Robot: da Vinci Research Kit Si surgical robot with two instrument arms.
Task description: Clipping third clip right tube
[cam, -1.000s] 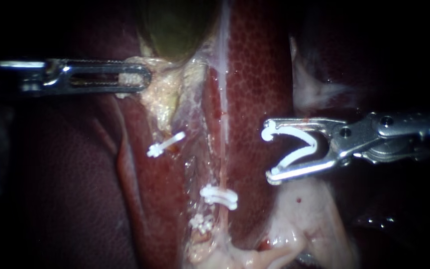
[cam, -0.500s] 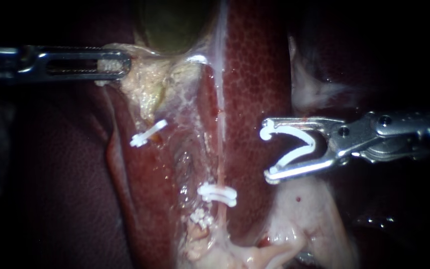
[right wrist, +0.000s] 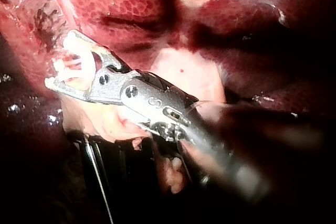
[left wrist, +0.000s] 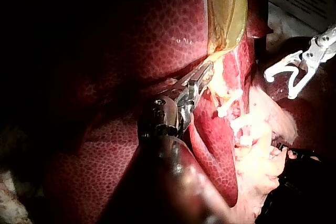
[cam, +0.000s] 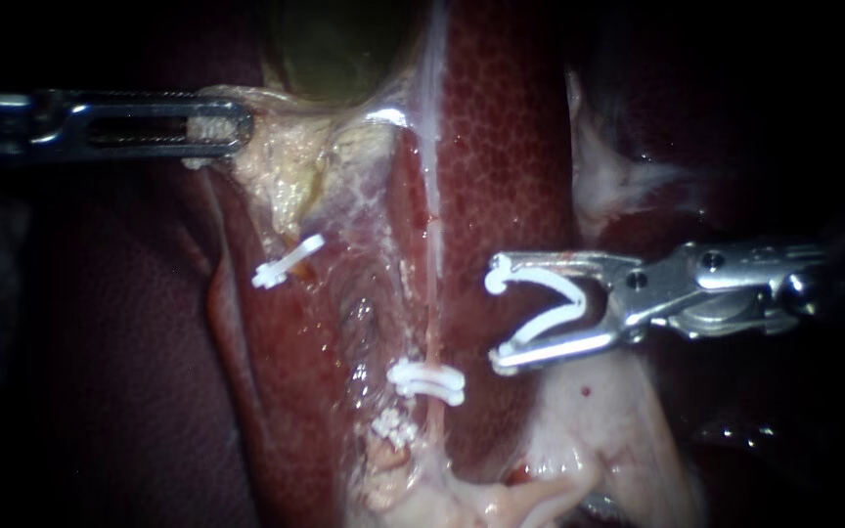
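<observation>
In the endoscope view my right instrument (cam: 497, 313) comes in from the right, its jaws wide apart and holding an open white clip (cam: 564, 303) between them. It hovers just right of the thin pink right tube (cam: 433, 293), not touching it. That tube carries a white clip (cam: 426, 381), and another clip (cam: 393, 427) lies just below. My left instrument (cam: 237, 125) is shut on pale tissue at the gallbladder's (cam: 339, 49) base, holding it leftward. A further white clip (cam: 289, 261) sits on the left tube. The right wrist view shows the loaded jaws (right wrist: 58, 59) beside the tube.
Dark red liver (cam: 506, 147) lies behind the tube and around the field. Pale fatty tissue (cam: 599, 430) sits under my right instrument. In the left wrist view my left instrument (left wrist: 202, 77) grips below the gallbladder, with my right instrument (left wrist: 278, 85) beyond it.
My right instrument has moved left and slightly down with its clip, closer to the right tube. My left instrument pulled the gallbladder tissue further left, then held still.
</observation>
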